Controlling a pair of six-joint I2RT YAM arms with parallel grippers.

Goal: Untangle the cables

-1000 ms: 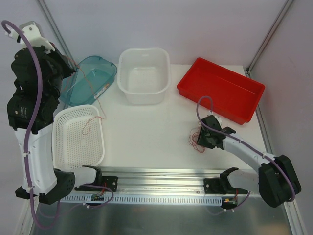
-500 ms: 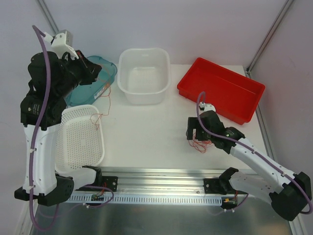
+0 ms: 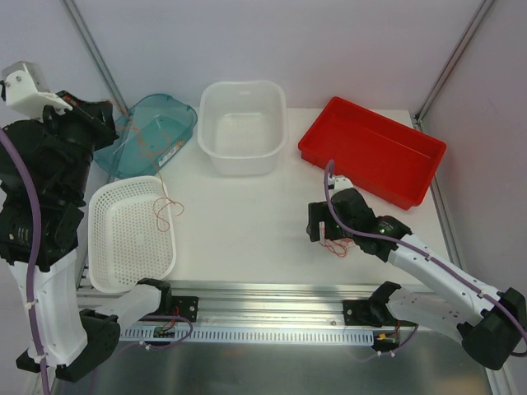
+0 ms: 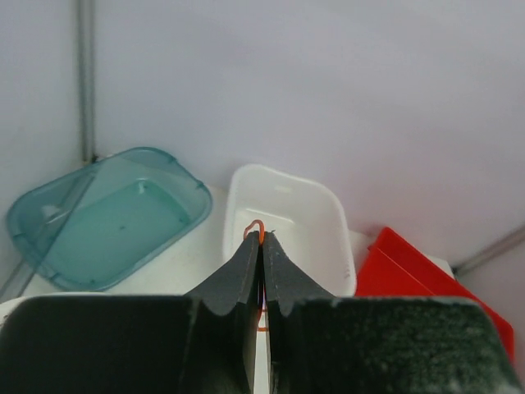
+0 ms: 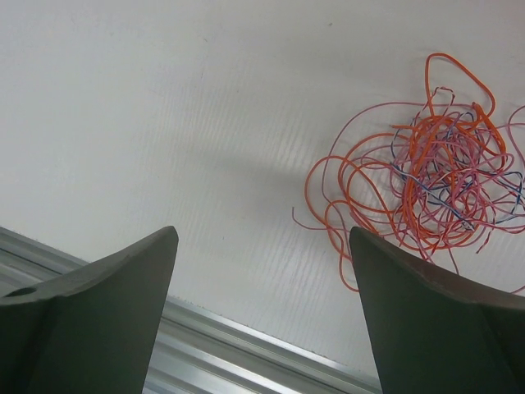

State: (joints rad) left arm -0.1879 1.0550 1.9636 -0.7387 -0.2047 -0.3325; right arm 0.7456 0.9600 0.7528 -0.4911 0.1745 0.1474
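Top view: tangle [image 3: 334,241] lies on the table [image 3: 247,222] beside the right arm. One wire [image 3: 169,207] is well apart from it, with its curl at the basket [image 3: 103,197] edge.
Left wrist: left gripper [image 4: 262,246] is pinched tight on the orange wire.
Right wrist: right gripper [image 5: 262,238] is spread wide and empty, with the tangle just beside it.
Progress: judged early, as one wire is out and the bulk is not yet untangled.

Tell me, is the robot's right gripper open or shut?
Open. The right gripper's fingers stand wide apart over the table, and the cable tangle lies just past them, not pinched.
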